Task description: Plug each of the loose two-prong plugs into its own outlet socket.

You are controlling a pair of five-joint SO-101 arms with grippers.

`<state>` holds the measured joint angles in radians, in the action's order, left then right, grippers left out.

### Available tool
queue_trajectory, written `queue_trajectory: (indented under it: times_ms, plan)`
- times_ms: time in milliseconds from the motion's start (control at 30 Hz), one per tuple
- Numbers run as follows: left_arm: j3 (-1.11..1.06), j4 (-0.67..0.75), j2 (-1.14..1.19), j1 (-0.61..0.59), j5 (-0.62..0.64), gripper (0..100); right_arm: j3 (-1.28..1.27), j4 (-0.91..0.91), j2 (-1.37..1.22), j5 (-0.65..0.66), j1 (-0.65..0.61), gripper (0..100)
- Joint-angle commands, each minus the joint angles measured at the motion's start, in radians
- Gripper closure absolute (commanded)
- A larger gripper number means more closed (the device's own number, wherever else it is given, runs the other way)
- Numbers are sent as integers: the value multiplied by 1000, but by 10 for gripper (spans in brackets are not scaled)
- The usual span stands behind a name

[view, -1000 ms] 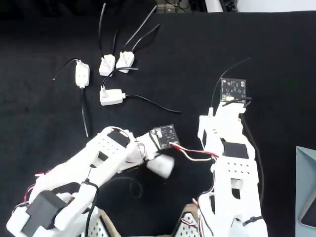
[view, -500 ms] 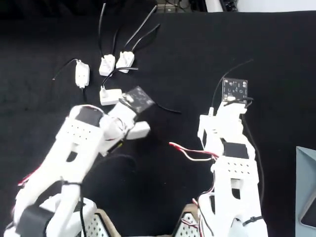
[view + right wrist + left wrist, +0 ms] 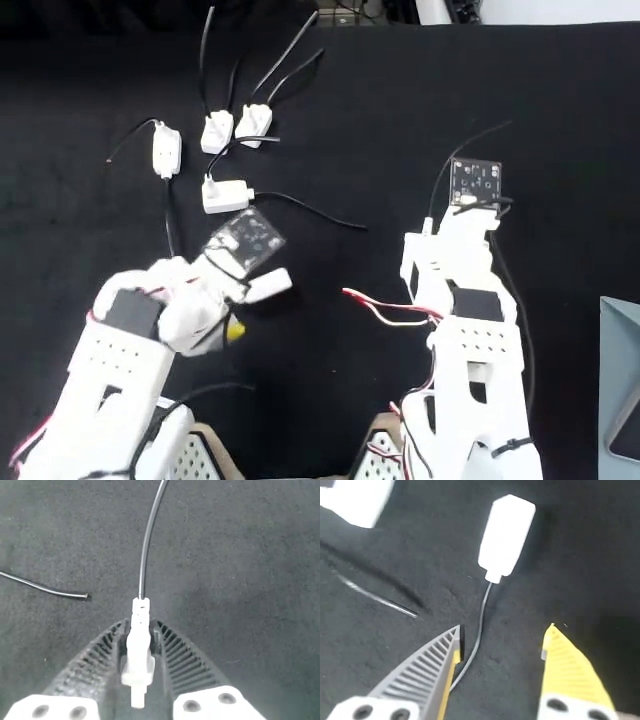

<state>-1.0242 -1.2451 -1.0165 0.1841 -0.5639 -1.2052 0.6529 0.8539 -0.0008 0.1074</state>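
Black cloth (image 3: 380, 90) lies under everything. Against it a small white plug (image 3: 138, 645) sits clamped in the right claw (image 3: 140, 625), and its thin cord (image 3: 147, 535) runs straight away over the cloth.

I judge the plug light and hard-shelled, so it should take a firm pinch. Its body is smooth and narrow, though, and could twist between the pads. The cord looks limp and will drag rather than push. The body is the place to hold, never the cord.

The right claw is closed almost fully, both fingers pressing the plug's sides, with one end of the plug poking back past them. Whether that end carries the prongs I can't tell.

The left claw (image 3: 504, 627) hovers wide open over the cloth, holding nothing. A second cord (image 3: 479, 630) runs between its fingers, nearer the grey one, up to a white block (image 3: 506, 532) lying flat a little ahead. I can't tell if the block is a plug or a socket.

From above, four white pieces (image 3: 226, 194) lie grouped toward the far left of the cloth, well apart from the right arm.
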Motion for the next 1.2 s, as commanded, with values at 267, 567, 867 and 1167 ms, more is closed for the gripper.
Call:
queue_trajectory:
  times_ms: [267, 567, 867, 1167]
  plan:
    - [-77, 436, 29, -162, 281, 734, 5, -15, 19, -9, -29, 985]
    - [39, 623, 422, -145, 310, 734, -24, -49, 22, -9, -29, 985]
    - [120, 574, 617, 16, 311, 751, -28, -51, 24, -9, -29, 985]
    - [145, 365, 580, 137, 310, 802, -27, -44, 24, -9, -29, 985]
